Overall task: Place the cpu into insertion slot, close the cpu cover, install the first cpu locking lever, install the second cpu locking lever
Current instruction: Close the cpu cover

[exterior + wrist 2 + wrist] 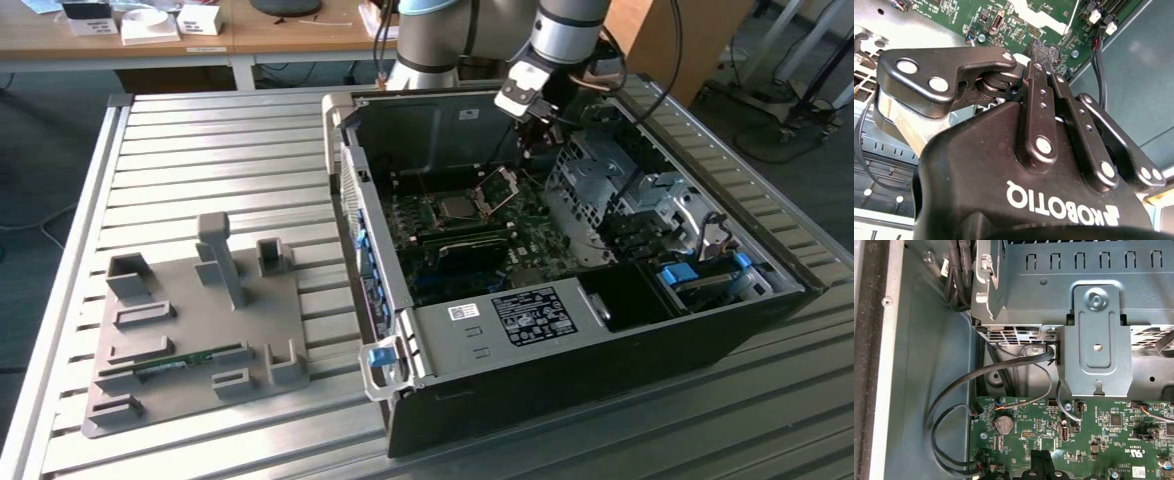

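The cpu [458, 207], a small silvery square, lies in the insertion slot [441, 212] on the green motherboard inside the open black case. The cpu cover [501, 186] stands tilted up on its hinge at the slot's side toward the exterior view's right. My gripper [537, 148] hangs above the board just beyond the raised cover, near the case's back wall. Both wrist views show its black fingers [1040, 75] pressed together with nothing between them, and the fingertips [1037, 462] hover over the board's edge. The locking levers are too small to make out.
A grey metal drive cage [1094, 315] and black cables [1004, 370] crowd the case's corner beside the gripper. A grey fixture plate [187, 330] holding a memory stick [174, 365] lies on the slatted table at the exterior view's left.
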You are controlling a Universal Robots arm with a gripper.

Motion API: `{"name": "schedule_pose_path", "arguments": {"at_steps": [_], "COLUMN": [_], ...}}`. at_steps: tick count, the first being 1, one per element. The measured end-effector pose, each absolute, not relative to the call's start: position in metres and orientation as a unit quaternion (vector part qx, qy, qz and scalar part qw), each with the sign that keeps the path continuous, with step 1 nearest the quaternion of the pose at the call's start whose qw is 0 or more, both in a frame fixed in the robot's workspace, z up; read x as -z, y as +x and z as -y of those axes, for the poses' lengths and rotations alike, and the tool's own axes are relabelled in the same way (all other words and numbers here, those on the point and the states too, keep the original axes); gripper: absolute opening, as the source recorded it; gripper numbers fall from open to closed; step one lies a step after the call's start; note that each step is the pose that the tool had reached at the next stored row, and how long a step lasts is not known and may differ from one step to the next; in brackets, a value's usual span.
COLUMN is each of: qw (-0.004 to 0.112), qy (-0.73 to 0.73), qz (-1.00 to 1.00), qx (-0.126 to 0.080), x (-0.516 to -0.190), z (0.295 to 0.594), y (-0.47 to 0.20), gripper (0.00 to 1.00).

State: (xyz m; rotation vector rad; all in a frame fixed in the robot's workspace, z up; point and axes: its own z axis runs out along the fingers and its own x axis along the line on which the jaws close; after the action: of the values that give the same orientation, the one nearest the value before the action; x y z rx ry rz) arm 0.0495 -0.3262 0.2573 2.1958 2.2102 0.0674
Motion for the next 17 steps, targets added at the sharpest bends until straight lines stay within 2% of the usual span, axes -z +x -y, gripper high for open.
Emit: {"name": "schedule_pose_path", "arguments": {"at_steps": [17], "qw": [0.013], "qy": [0.705], "qz": [-0.709], "qx": [-0.022], "x": [-0.2485], "z": [0.3265], "y": [0.0518], "gripper": [0.11]}}
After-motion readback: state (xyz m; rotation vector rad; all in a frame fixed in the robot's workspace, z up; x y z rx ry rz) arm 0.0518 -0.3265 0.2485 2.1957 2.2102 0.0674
